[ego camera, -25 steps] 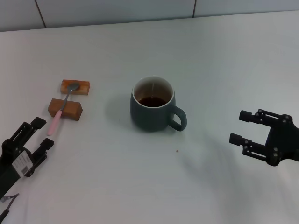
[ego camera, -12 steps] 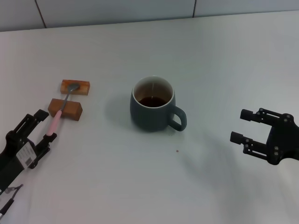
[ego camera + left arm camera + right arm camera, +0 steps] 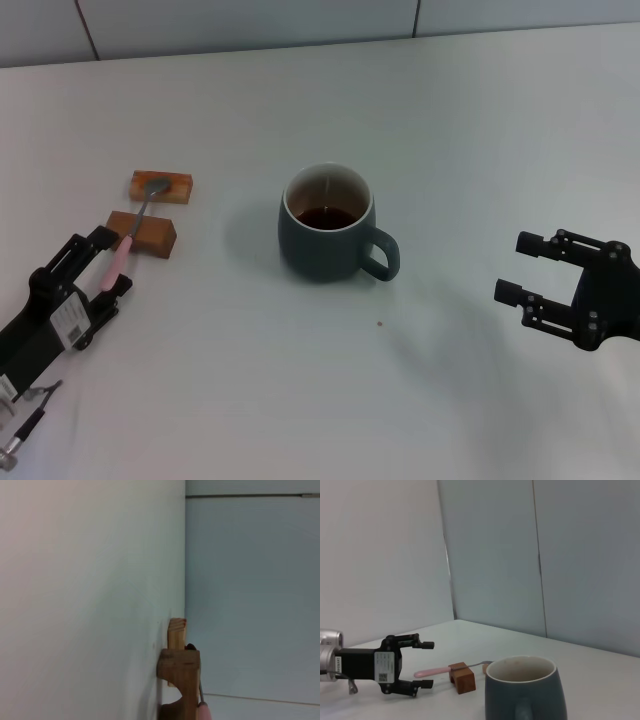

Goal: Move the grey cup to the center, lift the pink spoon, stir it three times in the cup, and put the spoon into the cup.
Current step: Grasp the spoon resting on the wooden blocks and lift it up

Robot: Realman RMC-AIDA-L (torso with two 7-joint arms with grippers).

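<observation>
The grey cup (image 3: 325, 240) stands mid-table with dark liquid inside, its handle toward the right arm; it also shows in the right wrist view (image 3: 525, 692). The pink spoon (image 3: 122, 256) rests across two brown blocks, its silver bowl on the far block. My left gripper (image 3: 112, 262) is open, with one finger on each side of the pink handle's end. The right wrist view shows that left gripper (image 3: 424, 664) around the handle (image 3: 431, 672). My right gripper (image 3: 515, 267) is open and empty, well to the right of the cup.
Two brown blocks hold the spoon: the near block (image 3: 141, 232) and the far block (image 3: 161, 186). Both show in the left wrist view (image 3: 180, 670). A wall runs along the table's far edge (image 3: 300, 45).
My left gripper has moved forward toward the blocks, so its open fingers now straddle the end of the pink handle. The right gripper and the cup have stayed put.
</observation>
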